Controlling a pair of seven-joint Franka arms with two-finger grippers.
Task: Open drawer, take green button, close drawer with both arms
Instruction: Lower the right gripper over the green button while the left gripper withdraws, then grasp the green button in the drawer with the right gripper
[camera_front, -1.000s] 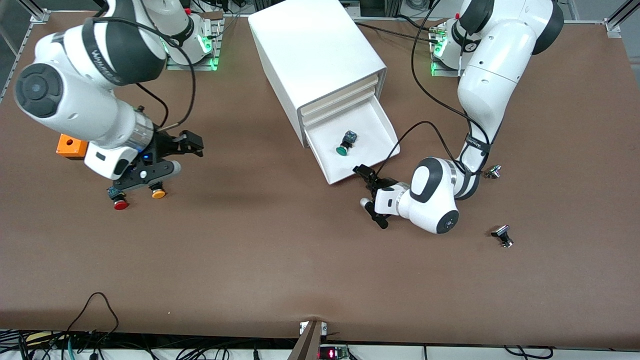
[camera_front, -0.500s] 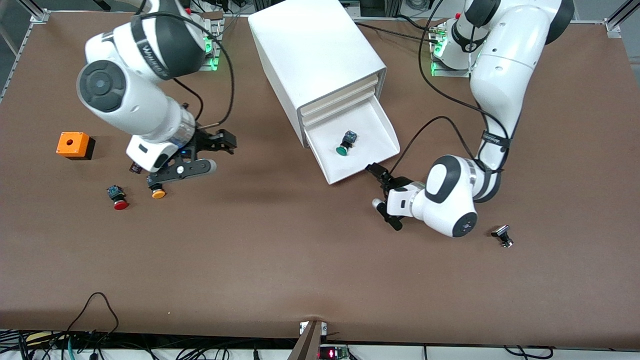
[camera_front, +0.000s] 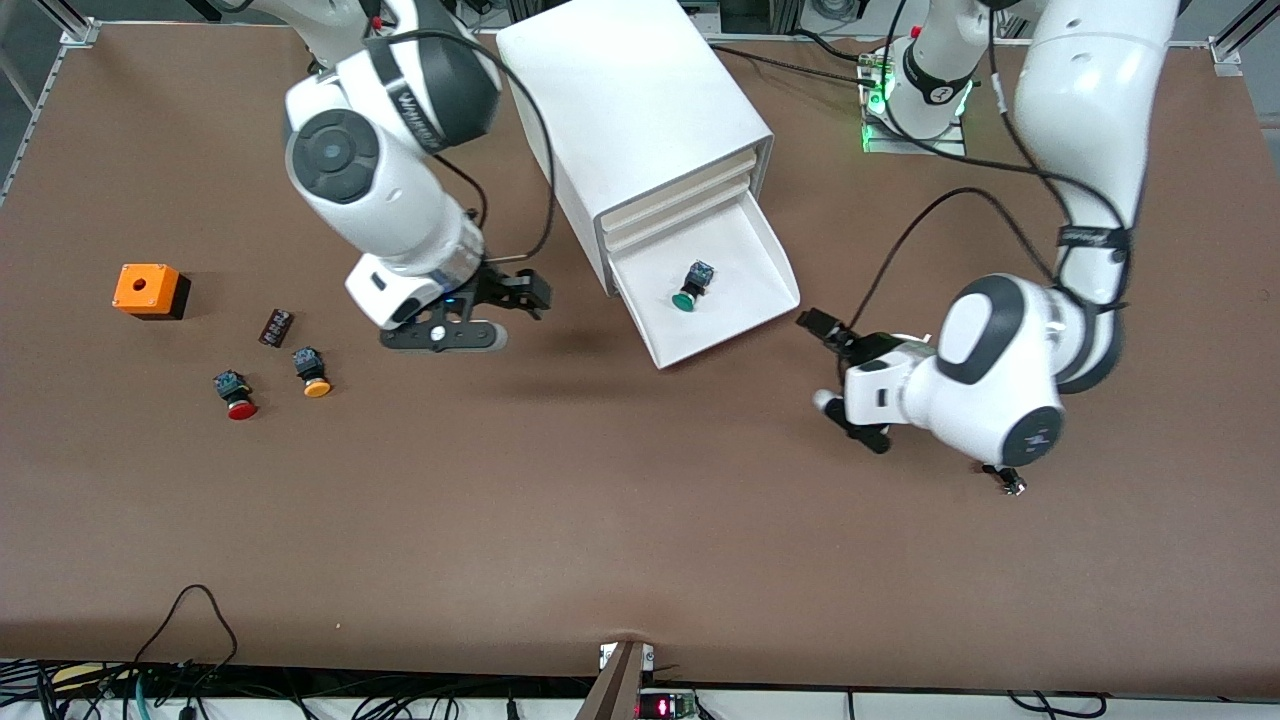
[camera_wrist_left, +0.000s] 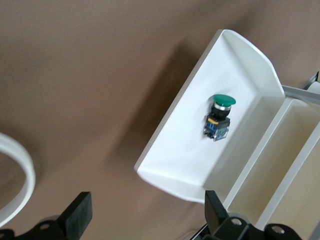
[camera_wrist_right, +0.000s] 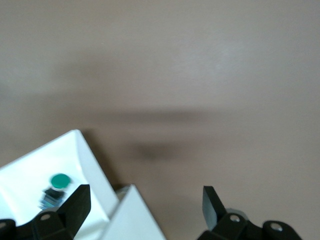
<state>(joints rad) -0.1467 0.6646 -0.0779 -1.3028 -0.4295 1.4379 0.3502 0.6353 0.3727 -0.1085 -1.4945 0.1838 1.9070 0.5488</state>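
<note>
The lowest drawer (camera_front: 745, 255) of the white cabinet (camera_front: 630, 100) stands pulled out. The green-capped button (camera_front: 689, 287) lies on its side in it. My left gripper (camera_front: 838, 378) is open and empty, well above the table, off the drawer's front corner toward the left arm's end. Its wrist view shows the drawer (camera_wrist_left: 185, 150) and the button (camera_wrist_left: 219, 114) ahead of the open gripper (camera_wrist_left: 145, 212). My right gripper (camera_front: 508, 300) is open and empty over the table beside the cabinet. Its wrist view (camera_wrist_right: 145, 200) shows the button (camera_wrist_right: 57, 183) in the drawer (camera_wrist_right: 35, 170).
Toward the right arm's end lie an orange box (camera_front: 150, 290), a red-capped button (camera_front: 237, 396), a yellow-orange-capped button (camera_front: 314, 373) and a small dark part (camera_front: 276, 327). A small metal part (camera_front: 1012, 484) shows under the left arm. Cables trail near the left arm.
My right arm has swung from beside the orange box to beside the cabinet. My left gripper has drawn away from the drawer's front toward the left arm's end. The drawer stays open.
</note>
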